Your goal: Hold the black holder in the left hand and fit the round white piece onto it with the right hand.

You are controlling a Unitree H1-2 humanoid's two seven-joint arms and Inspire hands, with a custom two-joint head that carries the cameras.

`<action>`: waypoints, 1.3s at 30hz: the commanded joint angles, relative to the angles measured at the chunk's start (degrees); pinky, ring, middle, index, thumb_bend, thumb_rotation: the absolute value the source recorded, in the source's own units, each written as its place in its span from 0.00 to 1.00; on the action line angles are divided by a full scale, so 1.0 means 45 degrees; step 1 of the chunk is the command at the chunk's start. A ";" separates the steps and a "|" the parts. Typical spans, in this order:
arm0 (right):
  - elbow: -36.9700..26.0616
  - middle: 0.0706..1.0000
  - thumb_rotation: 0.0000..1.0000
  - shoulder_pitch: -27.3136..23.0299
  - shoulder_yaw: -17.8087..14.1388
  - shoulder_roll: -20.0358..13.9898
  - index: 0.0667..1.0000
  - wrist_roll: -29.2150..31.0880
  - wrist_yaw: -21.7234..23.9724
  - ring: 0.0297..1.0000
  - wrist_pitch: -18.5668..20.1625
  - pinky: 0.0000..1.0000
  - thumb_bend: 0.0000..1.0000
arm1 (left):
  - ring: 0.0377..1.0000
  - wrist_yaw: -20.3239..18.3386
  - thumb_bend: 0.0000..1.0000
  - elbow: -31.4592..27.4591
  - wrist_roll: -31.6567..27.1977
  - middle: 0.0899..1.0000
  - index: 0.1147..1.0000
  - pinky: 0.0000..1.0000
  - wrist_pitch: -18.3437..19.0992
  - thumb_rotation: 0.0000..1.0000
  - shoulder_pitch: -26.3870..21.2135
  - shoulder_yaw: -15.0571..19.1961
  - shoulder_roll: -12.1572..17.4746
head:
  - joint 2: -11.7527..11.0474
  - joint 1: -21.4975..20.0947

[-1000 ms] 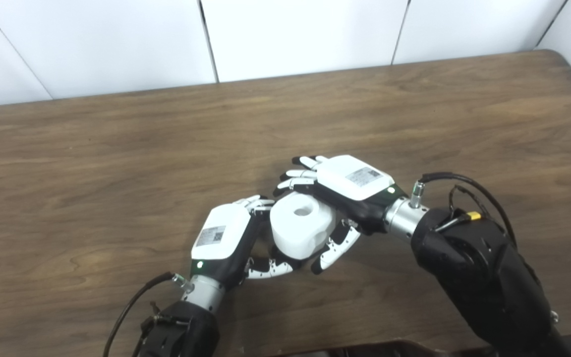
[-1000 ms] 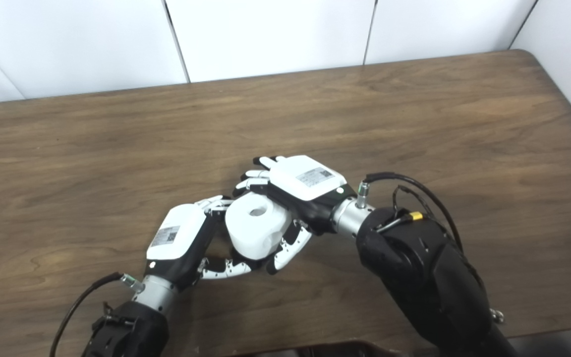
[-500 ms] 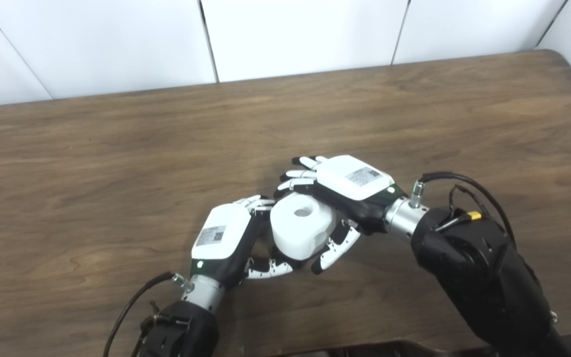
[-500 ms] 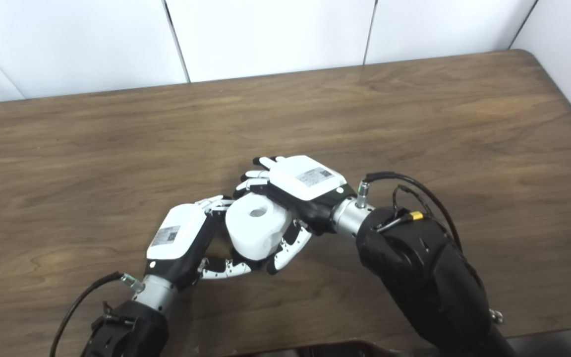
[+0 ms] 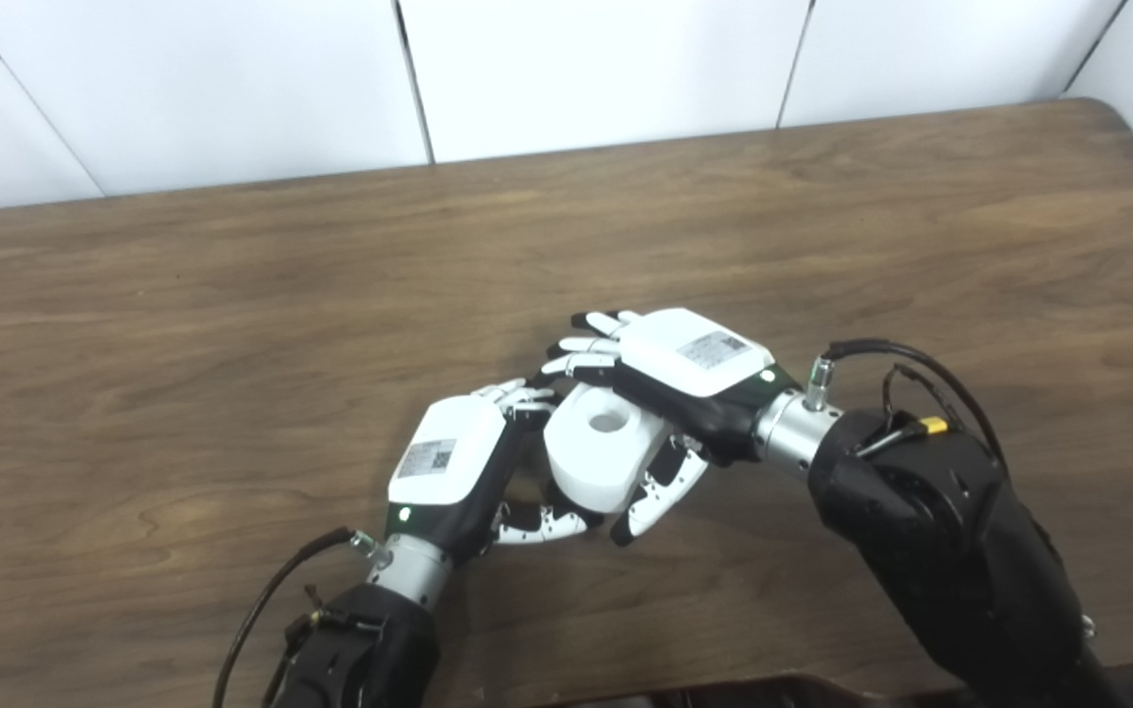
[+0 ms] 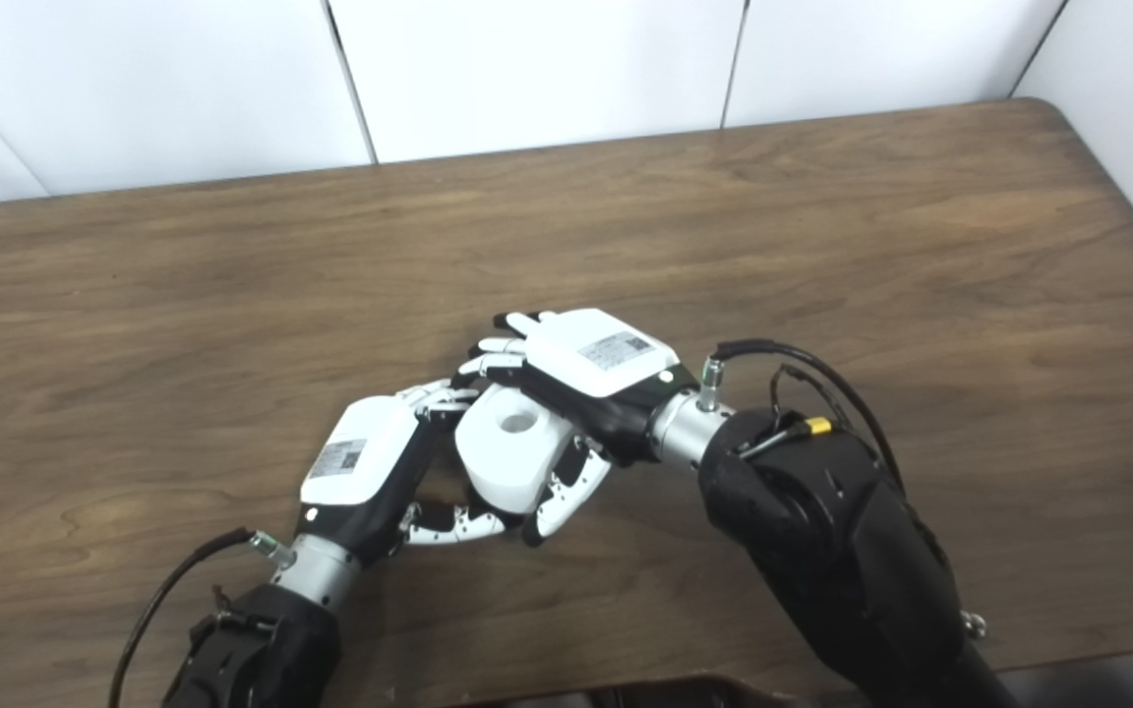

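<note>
The round white piece (image 5: 598, 454), a thick ring with a centre hole facing up, sits between my two hands over the near middle of the table. My right hand (image 5: 689, 356) is shut on it, with fingers wrapped over its far side and the thumb down its near side. My left hand (image 5: 448, 460) presses in from the left. Its fingers curl under and around the piece's lower left edge. The black holder is almost wholly hidden there, behind the white piece and the left fingers. The two hands touch at their fingertips (image 6: 473, 379).
The brown wooden table (image 5: 232, 295) stretches wide around the hands, bounded by white wall panels (image 5: 576, 69) at the back. Its right edge runs close to the wall. A black cable (image 5: 906, 359) loops off my right wrist and another cable (image 5: 267, 600) off my left.
Both hands have drawn slightly closer together. The white piece has turned a little and shifted slightly to the right.
</note>
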 commanded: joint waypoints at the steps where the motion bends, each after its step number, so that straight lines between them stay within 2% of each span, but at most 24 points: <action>1: -0.0335 0.92 0.29 -0.0372 -0.0065 0.0065 0.83 -0.0117 0.0099 1.00 -0.0237 1.00 0.97 | 0.86 -0.0191 0.52 0.0562 -0.0063 0.76 0.42 0.85 0.0039 0.05 0.0092 -0.0002 0.0126 | 0.0017 -0.0005; 5: -0.0244 0.92 0.28 -0.0381 -0.0045 0.0111 0.84 -0.0159 0.0085 1.00 -0.0256 1.00 0.97 | 0.86 -0.0023 0.52 0.0770 -0.0083 0.76 0.42 0.86 -0.0068 0.05 0.0063 0.0000 0.0154 | -0.0166 -0.0031; 15: -0.0214 0.91 0.29 -0.0402 -0.0007 0.0318 0.85 -0.0299 0.0027 1.00 -0.0297 1.00 0.98 | 0.86 -0.0012 0.52 0.0708 -0.0195 0.76 0.42 0.85 -0.0165 0.05 0.0141 0.0084 0.0198 | -0.0252 -0.0186; 32: -0.0436 0.91 0.30 -0.0391 -0.0150 0.0362 0.86 -0.0384 0.0316 1.00 -0.0246 1.00 0.97 | 0.86 -0.0085 0.52 0.0601 -0.0181 0.76 0.42 0.85 -0.0126 0.05 0.0191 0.0109 0.0208 | -0.0183 -0.0184; 39: -0.0870 0.92 0.30 -0.0449 -0.0297 0.0392 0.86 -0.0388 0.0804 1.00 -0.0091 1.00 0.97 | 0.86 -0.0084 0.52 0.0567 -0.0138 0.76 0.42 0.85 -0.0120 0.05 0.0188 0.0098 0.0202 | -0.0079 -0.0193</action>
